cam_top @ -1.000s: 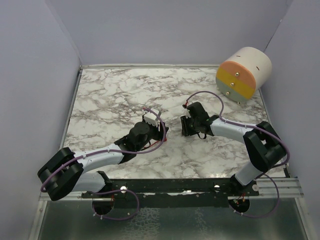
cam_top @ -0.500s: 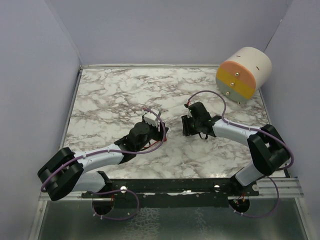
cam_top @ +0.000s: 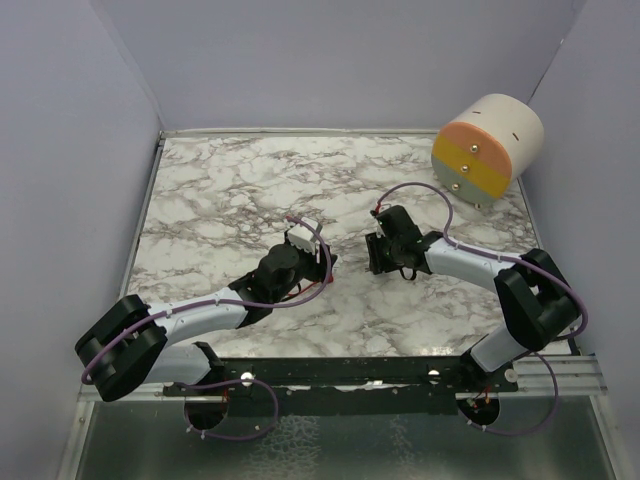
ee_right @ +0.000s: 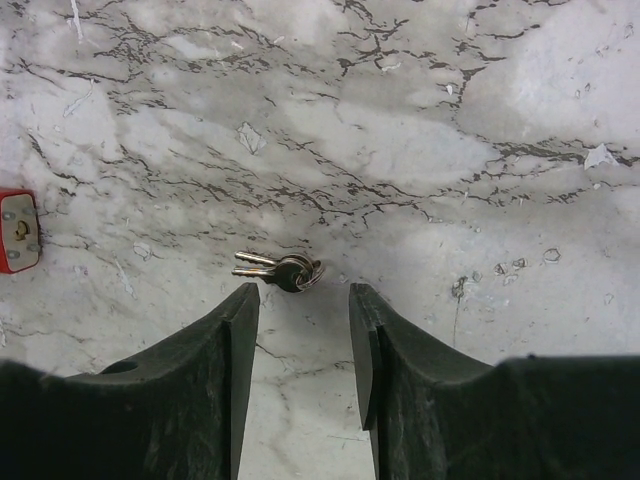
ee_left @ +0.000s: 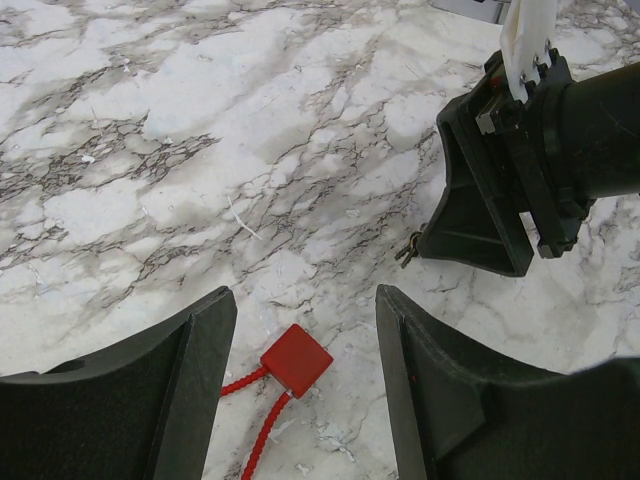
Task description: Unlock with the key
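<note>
Right wrist view: right hand (ee_right: pixel 301 296) spread, keys (ee_right: pixel 281 271) just beyond fingertips on marble table (ee_right: pixel 470 140)

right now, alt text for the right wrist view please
A small bunch of keys lies on the marble table, just beyond the open right gripper. A red lock shows at the left edge.

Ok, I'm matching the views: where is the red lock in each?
Top: body not seen; only its red cable shows by left gripper.
Left wrist: lock at bottom centre, between the fingers.
Right wrist: lock at left edge.
Shared landmark: right gripper, in all three.
</note>
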{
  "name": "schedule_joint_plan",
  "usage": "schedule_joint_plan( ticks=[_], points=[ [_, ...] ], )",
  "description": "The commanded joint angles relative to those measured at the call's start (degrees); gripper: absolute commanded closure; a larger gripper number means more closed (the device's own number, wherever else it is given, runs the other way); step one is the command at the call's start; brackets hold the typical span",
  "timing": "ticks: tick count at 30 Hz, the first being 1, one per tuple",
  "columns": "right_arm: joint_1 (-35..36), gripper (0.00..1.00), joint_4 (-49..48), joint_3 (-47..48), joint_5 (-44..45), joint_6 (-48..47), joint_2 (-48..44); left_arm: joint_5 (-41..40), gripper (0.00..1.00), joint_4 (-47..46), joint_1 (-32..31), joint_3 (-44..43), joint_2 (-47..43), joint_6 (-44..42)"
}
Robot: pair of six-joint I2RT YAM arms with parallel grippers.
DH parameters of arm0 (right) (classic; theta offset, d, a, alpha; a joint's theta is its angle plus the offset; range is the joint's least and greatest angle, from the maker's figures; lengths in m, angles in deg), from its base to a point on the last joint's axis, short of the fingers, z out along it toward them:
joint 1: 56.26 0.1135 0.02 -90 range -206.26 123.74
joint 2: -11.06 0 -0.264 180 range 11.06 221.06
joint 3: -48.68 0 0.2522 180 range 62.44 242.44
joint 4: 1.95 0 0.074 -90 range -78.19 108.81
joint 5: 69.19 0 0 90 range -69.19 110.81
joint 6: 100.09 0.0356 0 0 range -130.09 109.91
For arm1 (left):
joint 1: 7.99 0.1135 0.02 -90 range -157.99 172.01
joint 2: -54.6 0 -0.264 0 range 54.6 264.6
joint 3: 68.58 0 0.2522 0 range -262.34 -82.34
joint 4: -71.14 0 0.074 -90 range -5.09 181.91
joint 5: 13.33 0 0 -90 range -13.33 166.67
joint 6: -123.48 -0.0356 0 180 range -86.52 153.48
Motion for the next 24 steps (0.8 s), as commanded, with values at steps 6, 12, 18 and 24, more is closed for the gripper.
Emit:
schedule_joint_plan(
  ticks=[6, 12, 18, 24],
  points=[
    [0.50, 0.63, -0.71, 1.40, 0.92, 2.00, 2.88, -1.20, 0.39, -0.89, 0.16, 0.76, -0.85, 0.35],
    [0.50, 0.65, -1.58, 1.60, 0.19, 2.98, 3.63, -1.28, 0.39, -0.67, 0.14, 0.74, -0.97, 0.18],
    [0.50, 0.72, -1.38, 2.02, 0.07, 3.82, 4.10, -1.29, 0.39, -0.63, 0.25, 0.61, -0.86, 0.09],
    [0.50, 0.80, -1.20, 2.07, 0.28, 4.32, 4.07, -1.38, 0.39, -0.54, 0.21, 0.81, -0.89, 0.12]
  ],
)
